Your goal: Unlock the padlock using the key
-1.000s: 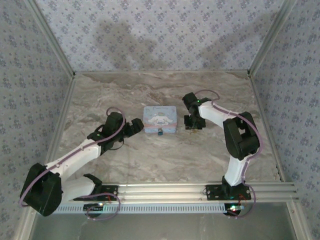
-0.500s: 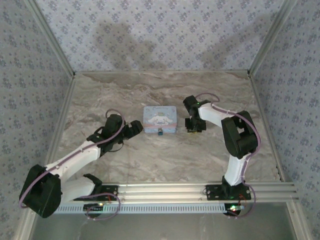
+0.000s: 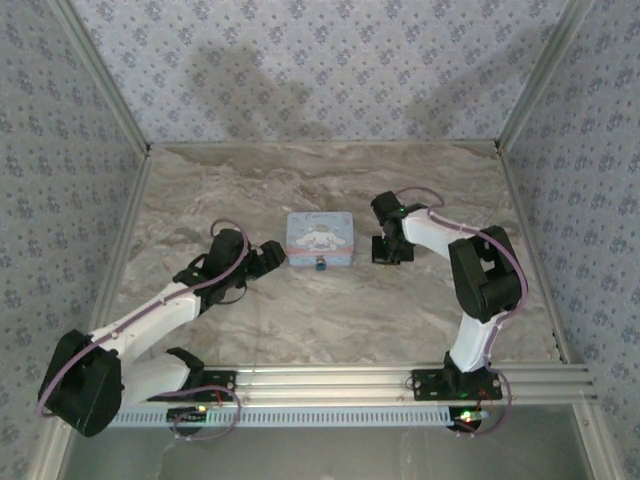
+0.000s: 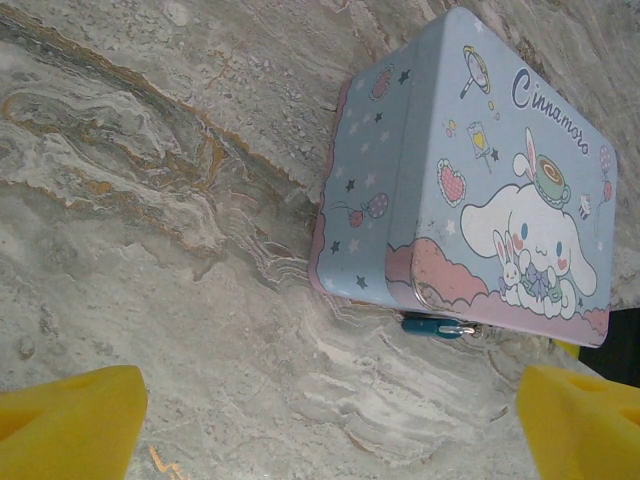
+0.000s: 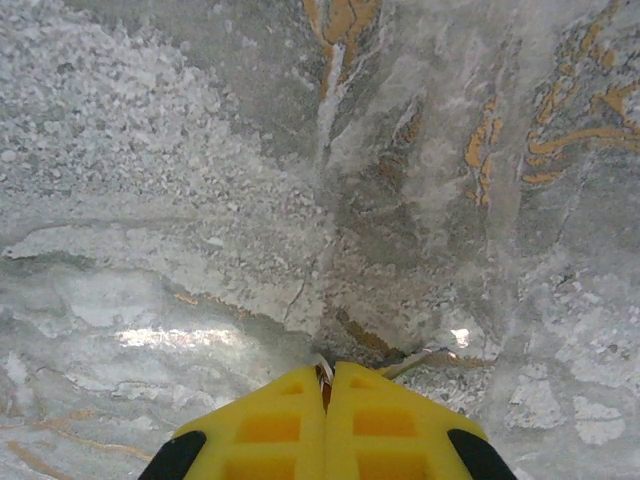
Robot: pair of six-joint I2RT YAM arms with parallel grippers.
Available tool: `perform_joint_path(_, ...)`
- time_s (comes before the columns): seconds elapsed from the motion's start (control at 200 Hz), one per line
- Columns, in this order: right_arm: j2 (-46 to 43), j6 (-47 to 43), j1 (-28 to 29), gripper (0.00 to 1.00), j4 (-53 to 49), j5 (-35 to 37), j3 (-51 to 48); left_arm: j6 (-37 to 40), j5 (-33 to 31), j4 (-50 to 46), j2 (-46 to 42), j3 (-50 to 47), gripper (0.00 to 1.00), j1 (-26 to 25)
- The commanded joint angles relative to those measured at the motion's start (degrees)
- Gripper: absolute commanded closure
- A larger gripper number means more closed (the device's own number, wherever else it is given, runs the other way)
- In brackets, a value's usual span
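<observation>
The padlock [image 4: 432,326] is a tiny dark teal lump hanging at the front edge of the light blue cartoon box [image 4: 480,180]; from above the padlock [image 3: 320,265] sits just in front of the box [image 3: 320,238]. My left gripper [image 4: 325,440] is open just left of the box, its yellow fingers [image 4: 70,420] wide apart. My right gripper [image 5: 327,375] is down at the marble, right of the box, shut on the key [image 5: 322,368]. The key shows as a thin pale sliver pinched at the fingertips, with a bit of wire ring [image 5: 415,358] sticking out to the right.
The marble table [image 3: 330,320] is walled by patterned panels at the back and both sides. An aluminium rail [image 3: 400,385] runs along the near edge by the arm bases. Open floor lies in front of the box between the arms.
My right gripper's fingers have closed together at the table surface, and that wrist has shifted slightly right. The left arm and the box have stayed put.
</observation>
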Motion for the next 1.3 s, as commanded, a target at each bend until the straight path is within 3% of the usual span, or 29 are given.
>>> perform_joint_path(0.0,-4.2,-0.13,-0.32,1.0,-1.76,-0.92,-0.78,0.83,0.5,-0.96,-1.62,0.96,0.05,-0.33)
perform_joint_path(0.265,-16.88,0.08,-0.25,1.0,-4.07,-2.33,1.53,4.87,1.55,-3.21,-2.69,6.58,0.05,-3.09)
perform_joint_path(0.43,-26.49,-1.03,0.18,1.0,-2.14,-10.15,3.29,5.86,5.88,-2.75,-2.17,11.17,0.08,-3.12)
perform_joint_path(0.525,-31.46,-6.56,3.07,1.0,-1.96,-11.39,5.7,7.04,9.17,-4.57,-0.84,15.75,0.11,-2.97)
perform_joint_path(0.595,-34.11,-12.06,7.31,1.0,-2.78,-8.53,6.81,8.21,12.73,-5.94,0.55,19.65,0.13,-2.34)
perform_joint_path(0.715,-37.54,-21.94,17.46,1.0,-2.53,3.42,7.42,10.34,17.15,-10.62,2.86,27.37,0.14,-0.55)
perform_joint_path(0.859,-39.14,-36.84,31.54,1.0,3.65,29.7,4.78,12.29,19.94,-14.03,3.83,33.97,0.14,2.79)
perform_joint_path(0.974,-38.61,-48.01,36.53,1.0,12.56,42.66,0.5,14.49,21.47,-16.65,4.56,38.18,0.14,3.92)
perform_joint_path(1.069,-37.27,-57.35,39.05,1.0,20.46,49.32,-2.49,16.43,23.63,-18.44,5.5,40.87,0.14,4.0)
perform_joint_path(1.139,-37.64,-55.53,40.04,1.0,18.61,46.03,-0.95,17.28,25.44,-19.5,6.32,42.12,0.15,4.0)
perform_joint_path(1.229,-40.99,-47.81,39.51,1.0,13.12,31.52,2.47,18.07,28.65,-20.47,7.3,43.03,0.19,4.0)
perform_joint_path(1.294,-42.66,-47.09,39.49,1.0,12.94,25.52,2.94,17.9,31.12,-20.24,7.77,42.93,0.2,4.0)
